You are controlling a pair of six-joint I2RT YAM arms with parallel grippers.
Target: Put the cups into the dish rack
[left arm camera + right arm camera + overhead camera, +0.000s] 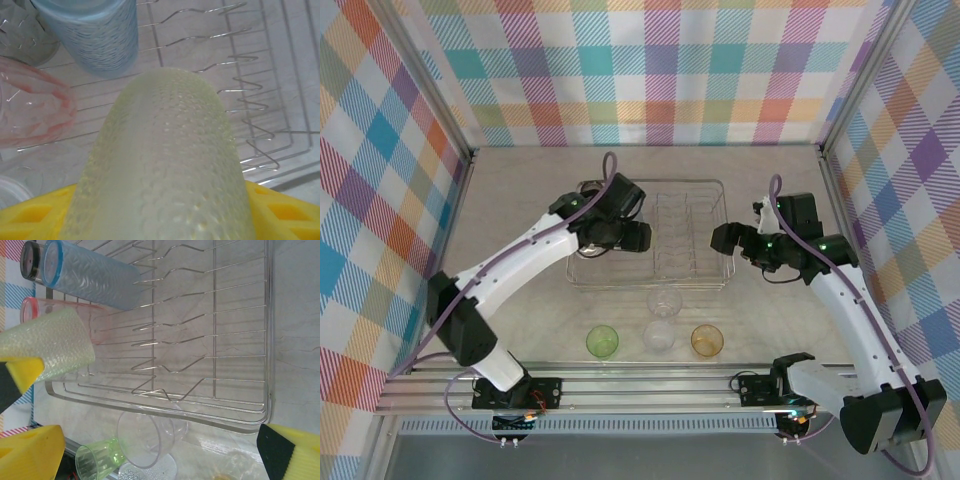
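Left wrist view: gripping a pale green cup (165, 165) between left jaws, just above the dish rack (240, 91), ready to set down. Holding right jaws wide open, empty, leaving room.

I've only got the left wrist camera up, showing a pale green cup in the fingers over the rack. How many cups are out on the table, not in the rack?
Observer: Four, in front of the dish rack: a green cup, a clear cup, an orange cup, and a second clear cup nearer the rack.
Operator: And the other arm?
Observer: The right gripper is open and holds nothing, beside the rack's right edge.
Operator: What lies in the rack that I can't make out?
Observer: Beside the blue cup and the pink cup, a smoky grey cup lies at the far end of that row.
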